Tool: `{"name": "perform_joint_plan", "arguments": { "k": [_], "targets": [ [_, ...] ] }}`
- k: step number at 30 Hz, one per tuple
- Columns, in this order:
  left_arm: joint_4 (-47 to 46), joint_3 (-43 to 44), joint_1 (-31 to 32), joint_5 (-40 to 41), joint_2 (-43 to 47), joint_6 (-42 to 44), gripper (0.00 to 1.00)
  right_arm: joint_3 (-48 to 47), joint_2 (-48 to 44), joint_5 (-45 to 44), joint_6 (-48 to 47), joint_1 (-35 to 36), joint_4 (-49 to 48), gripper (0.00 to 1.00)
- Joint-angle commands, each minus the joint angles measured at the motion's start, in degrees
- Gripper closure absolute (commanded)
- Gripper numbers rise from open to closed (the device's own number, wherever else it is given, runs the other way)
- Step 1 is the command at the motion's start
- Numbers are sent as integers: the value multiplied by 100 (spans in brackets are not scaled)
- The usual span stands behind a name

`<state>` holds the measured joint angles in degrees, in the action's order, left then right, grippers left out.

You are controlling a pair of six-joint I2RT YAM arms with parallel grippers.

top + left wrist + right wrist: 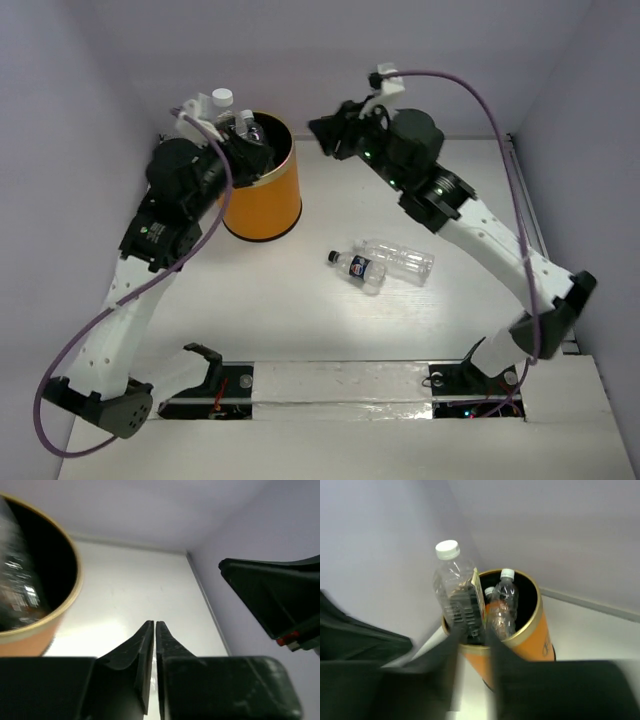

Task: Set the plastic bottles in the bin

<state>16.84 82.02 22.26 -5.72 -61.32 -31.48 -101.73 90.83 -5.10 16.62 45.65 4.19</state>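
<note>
My left fingers [142, 650] are pressing together, only a thin slit showing between the tips and nothing in them. They are hanging at the rim of the bin [262, 205], which is sitting just to their left in the wrist view with something blurred and clear inside.

My right fingers [505, 680] are showing up blurred, but they are standing apart with nothing between them. They are hovering above the tabletop [330, 320] to the right of the bin and pointing at it.

Through that gap I'm looking at the dark-label bottle [457, 597]. It is standing in the bin against the near rim, tilted a little, its white cap poking well above the gold edge. Beside it a clear bottle [506, 594] is standing upright with its cap just at rim height, and the orange bottle [495, 612] is showing between the two.

Out on the tabletop, well apart from the bin, two more are lying on their sides. The blue-label bottle [358, 268] is touching another clear one [400, 258].
</note>
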Motion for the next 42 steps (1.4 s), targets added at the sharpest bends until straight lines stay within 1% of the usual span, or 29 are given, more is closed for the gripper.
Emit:
{"name": "perform_joint_plan", "arguments": {
  "k": [1, 2, 3, 4, 5, 6, 8, 9, 11, 13, 14, 15, 16, 17, 18, 21, 22, 23, 24, 26, 27, 30, 31, 33, 34, 37, 41, 42],
  "targets": [
    [-400, -264, 742, -89, -239, -33, 97, 1667, -904, -271, 156, -117, -76, 87],
    [-436, -335, 1275, 25, -388, -77, 100, 2040, -1161, -315, 209, -118, 3, 97],
    [-436, -475, 1533, 157, -468, -147, 100, 2391, -1425, -420, 340, -178, 203, 100],
    [-436, -563, 1736, 350, -538, -208, 100, 3013, -1915, -491, 411, -179, 336, 100],
    [-453, -677, 2060, 404, -643, -296, 100, 3297, -2163, -570, 508, -240, 633, 100],
    [-497, -957, 2185, 422, -670, -540, 100, 3570, -2392, -649, 709, -336, 767, 100],
    [-629, -1257, 2422, 396, -749, -831, 100, 4219, -2997, -606, 877, -538, 1161, 100],
    [-638, -1502, 2423, 387, -793, -1111, 100, 4388, -3157, -597, 1000, -609, 1259, 100],
    [-673, -1697, 2502, 299, -960, -1403, 100, 4653, -3386, -545, 1062, -732, 1479, 100],
    [-813, -1952, 2555, 98, -1118, -1823, 81, 4847, -3484, -527, 1080, -917, 1822, 100],
    [-875, -2048, 2555, -7, -1302, -1974, 59, 4899, -3493, -527, 1080, -917, 1988, 100],
    [-962, -2136, 2555, -113, -1399, -2115, 47, 4900, -3484, -509, 1063, -1013, 2059, 99],
    [-1155, -2294, 2555, -314, -1487, -2255, 38, 4900, -3493, -466, 1001, -1101, 2112, 98],
    [-1252, -2374, 2555, -394, -1653, -2561, 30, 4891, -3493, -448, 957, -1102, 2165, 96],
    [-1332, -2444, 2555, -447, -1716, -2712, 20, 4874, -3502, -422, 913, -1172, 2270, 95],
    [-1587, -2673, 2555, -483, -1945, -3188, 10, 4812, -3519, -307, 702, -1286, 2455, 83],
    [-1613, -2726, 2555, -466, -2006, -3275, 9, 4786, -3519, -229, 615, -1286, 2508, 76],
    [-1622, -2761, 2555, -448, -2111, -3355, 8, 4777, -3528, -193, 579, -1287, 2569, 73],
    [-1631, -2787, 2555, -448, -2164, -3495, 7, 4786, -3545, -158, 553, -1287, 2587, 64],
    [-1649, -2875, 2555, -404, -2305, -3618, 7, 4829, -3607, 35, 491, -1287, 2613, 56],
    [-1640, -2893, 2555, -378, -2349, -3732, 7, 4856, -3624, 105, 482, -1287, 2605, 47],
    [-1781, -2884, 2555, -246, -2542, -3856, 6, 4944, -3642, 431, 430, -1287, 2613, 29],
    [-1737, -2841, 2555, -133, -2586, -3891, 5, 4970, -3642, 457, 395, -1287, 2614, 25],
    [-1693, -2771, 2555, 8, -2744, -3909, 5, 5005, -3625, 458, 351, -1287, 2640, 21],
    [-1693, -2718, 2555, 131, -2788, -3935, 5, 4997, -3616, 632, 307, -1287, 2666, 18],
    [-1693, -2586, 2555, 316, -2956, -3988, 4, 4961, -3598, 765, 193, -1287, 2719, 14],
    [-1430, -2366, 2608, 519, -3297, -4006, 3, 4961, -3616, 993, 122, -1287, 2737, 13],
    [-1394, -2314, 2608, 675, -3368, -4006, 3, 4961, -3633, 1063, 131, -1287, 2728, 13]
  ]
}}
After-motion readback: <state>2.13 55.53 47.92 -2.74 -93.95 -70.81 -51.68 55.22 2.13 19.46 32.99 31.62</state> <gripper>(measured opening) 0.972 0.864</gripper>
